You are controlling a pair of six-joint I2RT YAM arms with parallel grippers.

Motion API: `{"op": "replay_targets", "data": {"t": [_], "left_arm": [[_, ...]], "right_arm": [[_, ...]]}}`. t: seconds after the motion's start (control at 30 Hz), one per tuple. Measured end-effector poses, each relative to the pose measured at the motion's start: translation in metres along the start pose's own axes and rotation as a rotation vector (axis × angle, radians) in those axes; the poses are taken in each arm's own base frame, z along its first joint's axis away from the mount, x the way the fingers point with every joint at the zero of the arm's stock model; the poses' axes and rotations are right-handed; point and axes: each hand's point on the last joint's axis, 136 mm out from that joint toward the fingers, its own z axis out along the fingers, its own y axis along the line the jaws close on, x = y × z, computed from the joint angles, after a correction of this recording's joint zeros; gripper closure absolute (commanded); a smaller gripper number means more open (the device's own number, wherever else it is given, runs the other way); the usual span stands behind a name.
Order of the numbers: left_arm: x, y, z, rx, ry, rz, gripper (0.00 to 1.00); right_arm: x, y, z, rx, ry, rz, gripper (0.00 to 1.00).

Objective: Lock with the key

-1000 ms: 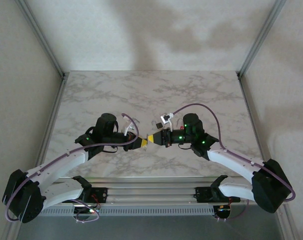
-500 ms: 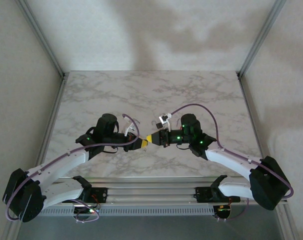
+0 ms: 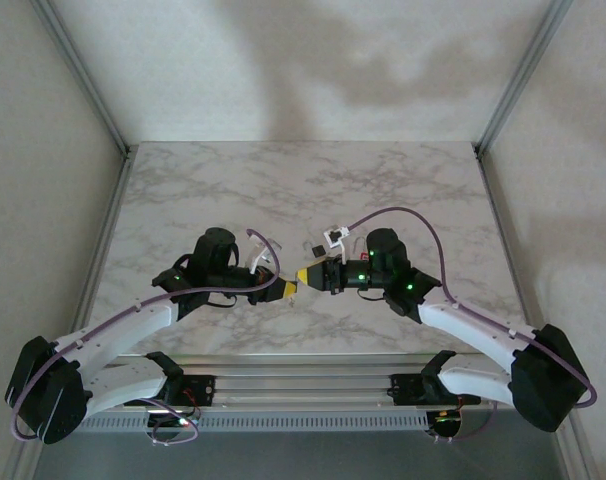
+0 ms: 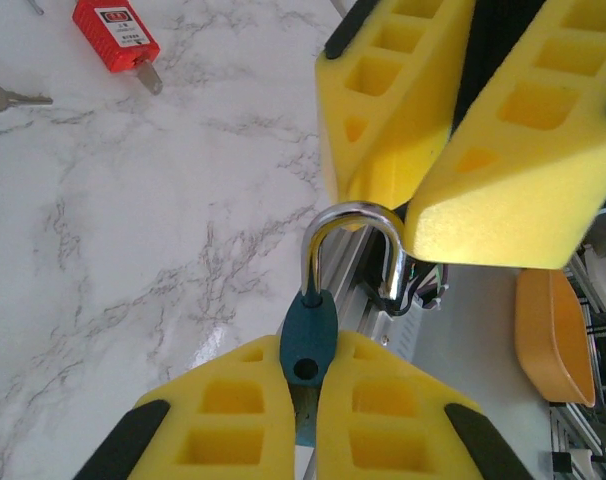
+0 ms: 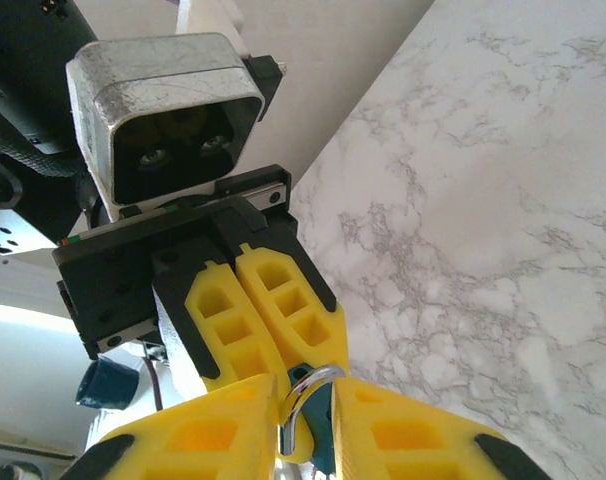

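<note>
**Sam:** What is closest to you right now?

**Me:** My left pincer (image 4: 309,362). Its two yellow fingers are squeezed together on the body of a blue-green padlock (image 4: 308,335). I see the body from its thin side, standing up between the finger ends.

**Sam:** Where is that padlock, then?

**Me:** It is up in the air between my two arms, above the front middle of the tabletop (image 4: 133,250). It is not lying down on anything.

**Sam:** And just past it?

**Me:** The shiny shackle (image 4: 311,262) loops up out of the body. One leg goes into the body. The other leg ends in the air beside it. My right pincer (image 4: 398,210) meets the top of that loop from the other side. Its fingers are partly open, with the thin metal bar loosely between them, so it is not pinching the shackle.

**Sam:** Anything farther off?

**Me:** Yes, well away on the marble lies a small red padlock (image 4: 111,32) with a silver bit sticking out of one end. That bit is a key. Near it, at the edge of my left wrist view, a silver key (image 4: 5,97) lies flat on the tabletop, apart from both pincers.
</note>
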Motion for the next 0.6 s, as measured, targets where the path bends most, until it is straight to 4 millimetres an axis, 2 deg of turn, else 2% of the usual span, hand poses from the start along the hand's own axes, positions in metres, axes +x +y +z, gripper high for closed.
{"op": "replay_targets", "data": {"t": [0.17,0.23,0.33,0.37,0.43,0.6], "left_arm": [[0.000,0.000,0.000,0.001,0.002,0.001,1.00],[0.000,0.000,0.000,0.001,0.001,0.001,1.00],[0.000,0.000,0.000,0.001,0.002,0.001,1.00],[0.000,0.000,0.000,0.001,0.001,0.001,1.00],[0.000,0.000,0.000,0.001,0.001,0.001,1.00],[0.000,0.000,0.000,0.001,0.001,0.001,1.00]], "right_arm": [[0.000,-0.005,-0.002,0.022,-0.001,0.001,0.87],[0.000,-0.006,-0.003,0.028,0.003,0.005,0.85],[-0.002,-0.008,-0.006,0.037,-0.003,0.012,0.74],[-0.004,-0.009,-0.008,0.042,-0.010,0.012,0.74],[-0.009,-0.009,-0.012,0.047,-0.029,0.005,0.75],[-0.019,-0.012,-0.019,0.062,-0.065,0.011,0.84]]}}
